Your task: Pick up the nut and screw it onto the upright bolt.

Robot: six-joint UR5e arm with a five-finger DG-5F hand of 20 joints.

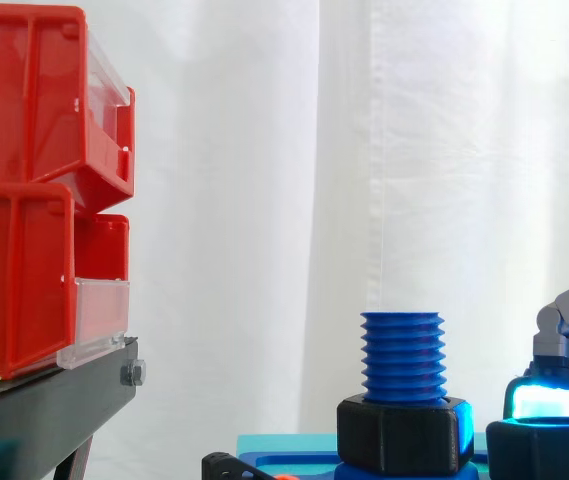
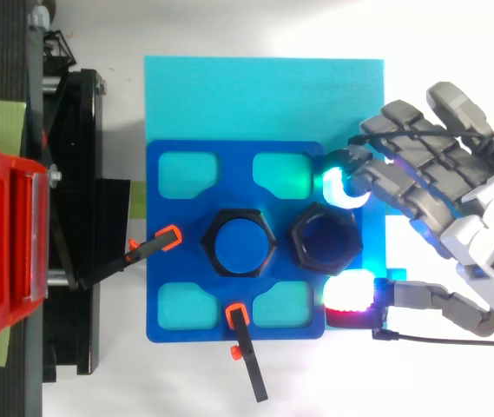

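Observation:
A blue threaded bolt (image 1: 402, 358) stands upright in the middle of the blue plate (image 2: 168, 261), with a black hex collar (image 1: 404, 435) round its foot. The loose black nut (image 2: 325, 239) lies flat on the plate just right of the bolt; its top edge shows in the side view (image 1: 544, 440). My hand (image 2: 481, 234) reaches in from the right and is open. A cyan fingertip (image 2: 344, 184) hovers by the nut's far right corner and a red thumb pad (image 2: 351, 295) sits by its near right corner. Both are close to the nut, but neither grips it.
The plate rests on a cyan mat (image 2: 264, 95). Two black clamps with orange tips (image 2: 168, 236) (image 2: 238, 313) hold the plate at its left and front edges. Red bins (image 1: 34, 190) are stacked on a black stand (image 1: 54, 400) to the left.

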